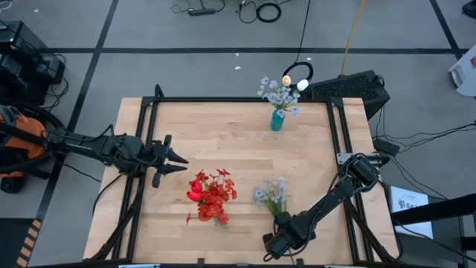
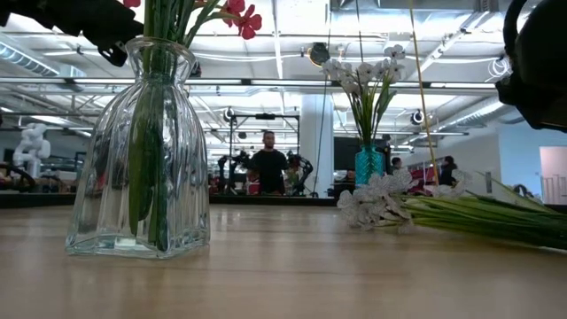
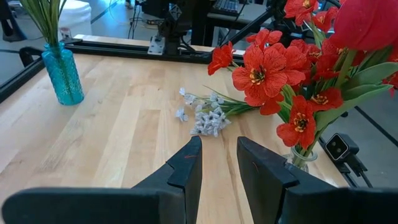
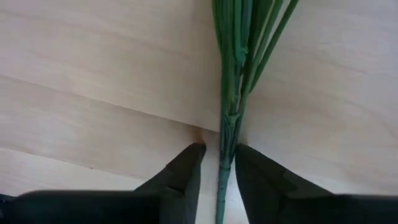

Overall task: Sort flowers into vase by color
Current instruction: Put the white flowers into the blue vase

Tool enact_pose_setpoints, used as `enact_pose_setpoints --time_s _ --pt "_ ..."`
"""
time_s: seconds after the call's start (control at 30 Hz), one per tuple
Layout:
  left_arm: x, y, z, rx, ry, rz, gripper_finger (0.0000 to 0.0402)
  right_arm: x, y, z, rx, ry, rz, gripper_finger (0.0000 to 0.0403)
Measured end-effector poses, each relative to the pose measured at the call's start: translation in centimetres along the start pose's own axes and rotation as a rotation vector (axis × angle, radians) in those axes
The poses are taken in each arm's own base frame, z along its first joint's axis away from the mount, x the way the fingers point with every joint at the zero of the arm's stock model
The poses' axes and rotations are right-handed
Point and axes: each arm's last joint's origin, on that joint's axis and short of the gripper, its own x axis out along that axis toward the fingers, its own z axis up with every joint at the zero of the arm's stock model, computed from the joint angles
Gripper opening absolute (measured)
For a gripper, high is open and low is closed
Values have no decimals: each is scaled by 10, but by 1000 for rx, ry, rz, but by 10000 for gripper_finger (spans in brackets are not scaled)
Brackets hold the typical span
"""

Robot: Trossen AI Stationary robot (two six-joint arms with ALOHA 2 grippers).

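Observation:
Red blossoms [image 1: 212,195] stand in a clear glass vase [image 2: 140,151] near the table's middle. White flowers [image 1: 279,93] fill a teal vase [image 1: 277,119] at the far edge. A pale lavender spray [image 1: 271,192] lies flat on the table, its green stalks [image 4: 231,74] running toward my right gripper [image 4: 220,163]. That gripper points down, narrowly open, with one finger on each side of the stalk's lower end. My left gripper [image 1: 181,159] hovers left of the red bunch, narrowly open and holding nothing.
A black frame [image 1: 238,99] rims the wooden tabletop. Bare wood lies between the two vases and left of the teal vase. In the low view the clear vase stands close in front, and a person [image 2: 268,164] stands far behind the table.

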Motion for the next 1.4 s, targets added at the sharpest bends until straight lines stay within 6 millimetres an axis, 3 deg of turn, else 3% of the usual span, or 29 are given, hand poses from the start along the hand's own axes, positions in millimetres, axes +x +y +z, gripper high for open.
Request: enact_pose_setpoints --time_s 0.3,0.73,0.9,1.13,1.27,1.4 --pt "0 0 0 0 -2 10 106 -7 -1 1 52 -7 12 134" --pt "0 0 0 0 -2 10 106 -14 -4 13 26 -106 -8 134" --pt "0 0 0 -1 -3 10 106 -3 -1 13 27 -100 -15 111" --pt "0 0 0 0 -2 10 106 5 3 12 24 -83 -8 13" --pt "0 0 0 1 -1 10 106 3 4 13 -95 7 -25 23" --pt "0 0 0 0 -2 10 106 0 6 16 -51 2 -9 24"
